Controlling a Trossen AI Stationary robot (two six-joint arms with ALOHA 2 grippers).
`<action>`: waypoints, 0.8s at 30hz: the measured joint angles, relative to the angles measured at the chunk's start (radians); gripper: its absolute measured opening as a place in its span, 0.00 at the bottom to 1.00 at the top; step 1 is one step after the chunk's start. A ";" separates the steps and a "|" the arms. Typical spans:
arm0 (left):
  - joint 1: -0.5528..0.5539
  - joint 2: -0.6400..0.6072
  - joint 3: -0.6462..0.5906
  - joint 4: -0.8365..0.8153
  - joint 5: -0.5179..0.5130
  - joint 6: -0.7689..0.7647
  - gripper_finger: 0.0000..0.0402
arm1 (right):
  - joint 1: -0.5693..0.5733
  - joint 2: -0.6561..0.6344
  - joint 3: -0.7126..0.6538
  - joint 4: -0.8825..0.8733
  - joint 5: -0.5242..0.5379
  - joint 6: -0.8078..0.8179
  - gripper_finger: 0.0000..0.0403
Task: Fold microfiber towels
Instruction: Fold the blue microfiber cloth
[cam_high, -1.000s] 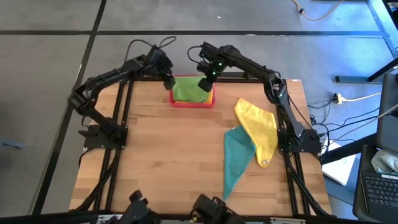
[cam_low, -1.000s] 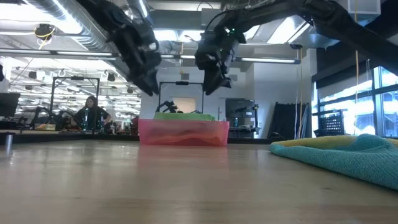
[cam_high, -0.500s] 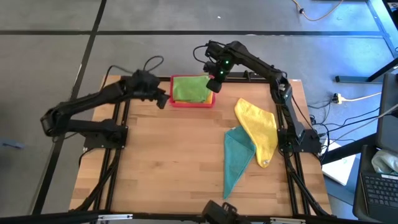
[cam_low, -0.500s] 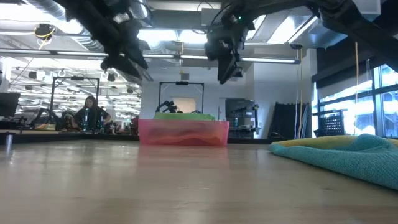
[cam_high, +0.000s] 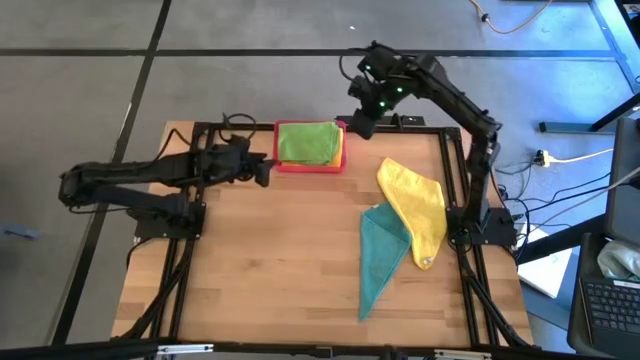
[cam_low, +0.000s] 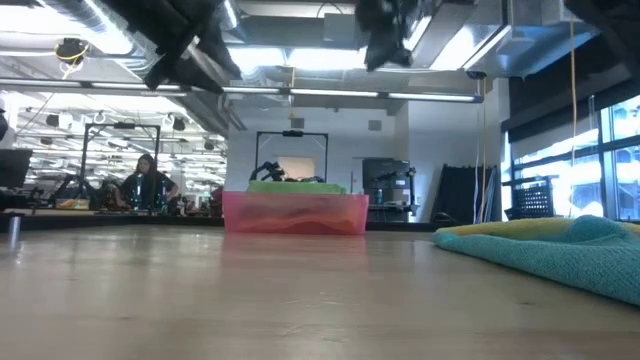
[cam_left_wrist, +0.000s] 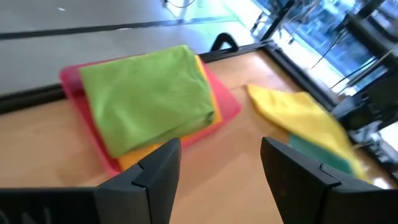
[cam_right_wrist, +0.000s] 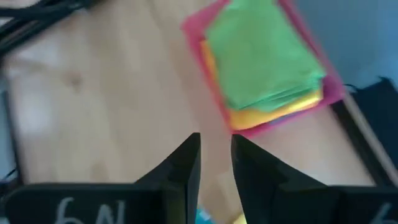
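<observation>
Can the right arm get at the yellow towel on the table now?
Probably yes. The yellow towel lies uncovered on the table's right side, overlapping only the teal towel. The right gripper hangs empty, nearly closed, beside the tray, nothing between them.

Light is even and bright from above; the counter (cam_high: 270, 270) shows only soft, faint shadows in the high view. A cool blue cast falls on the floor at the right of that view. In the low view, ceiling strip lights (cam_low: 300, 92) glare white, a window (cam_low: 590, 160) at the right blows out, and the near counter surface is soft and out of focus. Both wrist views are smeared: the yellow towel (cam_left_wrist: 298, 115) blurs, and the tray (cam_right_wrist: 273, 81) has soft edges.
</observation>
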 joint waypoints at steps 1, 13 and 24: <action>-0.014 0.004 0.000 0.012 -0.005 -0.015 0.53 | 0.005 -0.013 0.000 -0.015 -0.016 -0.006 0.23; -0.220 0.009 0.000 0.066 -0.187 -0.089 0.53 | 0.056 -0.178 -0.018 -0.104 0.097 0.031 0.23; -0.300 0.000 0.000 0.066 0.037 -0.088 0.53 | 0.142 -0.439 -0.491 0.141 0.029 0.315 0.23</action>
